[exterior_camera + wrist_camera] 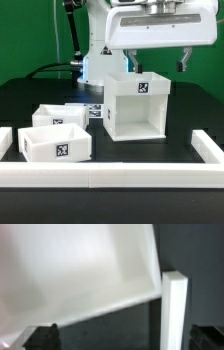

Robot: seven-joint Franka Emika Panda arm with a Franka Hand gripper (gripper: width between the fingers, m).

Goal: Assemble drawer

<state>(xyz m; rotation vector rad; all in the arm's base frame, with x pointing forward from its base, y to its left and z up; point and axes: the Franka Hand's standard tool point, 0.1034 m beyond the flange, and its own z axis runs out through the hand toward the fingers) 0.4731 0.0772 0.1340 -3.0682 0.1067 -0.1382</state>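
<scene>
The drawer's tall white housing (138, 108) stands upright mid-table, its open front facing the camera and a tag on its top edge. Two small open-top trays lie to the exterior view's left: one nearer the front (55, 143) and one behind it (62, 116). My gripper (157, 62) hangs open just above the housing's top, holding nothing. In the wrist view the gripper (127, 338) shows two dark fingertips (45, 336) wide apart. A white border rail lies between them, beside a broad white panel (80, 274).
Long low white border rails run along the front (110, 178), the exterior view's left (5, 140) and right (210, 150). A tagged marker board (95, 111) lies flat between the trays and the housing. The arm's base (95, 65) stands behind.
</scene>
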